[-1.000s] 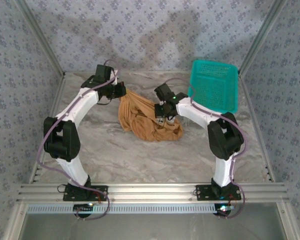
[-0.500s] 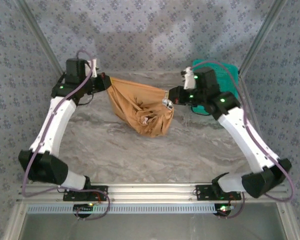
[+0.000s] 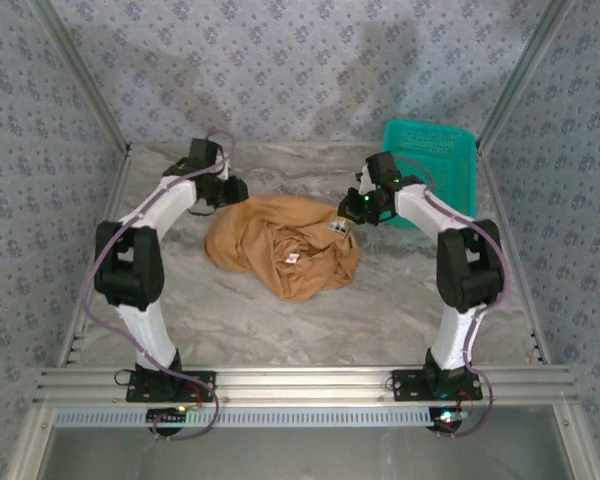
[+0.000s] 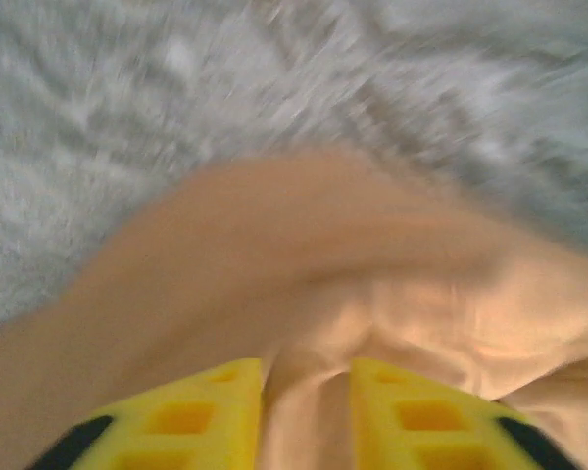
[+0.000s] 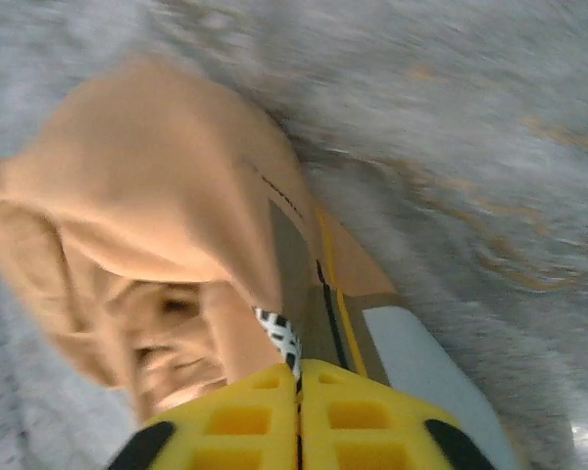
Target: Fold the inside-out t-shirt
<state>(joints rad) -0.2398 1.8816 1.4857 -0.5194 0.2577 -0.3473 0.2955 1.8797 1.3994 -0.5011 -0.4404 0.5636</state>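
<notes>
Both arms have dropped and drawn inward since half a second ago. The inside-out t-shirt (image 3: pixel 280 245), then stretched in the air between them, now lies slumped on the bench (image 3: pixel 280 330).

In the top view, the left end effector (image 3: pixel 237 190) sits left of centre in the frame, at the upper left edge of the cloth. Its wrist view is blurred, but at the bottom of the frame its yellow fingers (image 4: pixel 220 401) stand a little apart. A fold of the tan t-shirt (image 4: pixel 314 255) lies in the gap between them, and grey marbled bench (image 4: pixel 127 78) fills the top of that frame. The fold is no longer pinched.

In the middle of the top view the garment is a rumpled, roughly oval heap with a small whitish patch (image 3: pixel 292 258) on its folds.

The right end effector (image 3: pixel 346 208) is at the heap's upper right edge. In its wrist view the two yellow fingers (image 5: pixel 363 416) are pressed together at the bottom centre, with only a thin seam between them. The t-shirt (image 5: pixel 147 186) runs from their tips up into the upper left of the frame, its hem caught there.

A teal basket (image 3: pixel 435 170) stands on the bench at the upper right of the top view, behind the right arm.
</notes>
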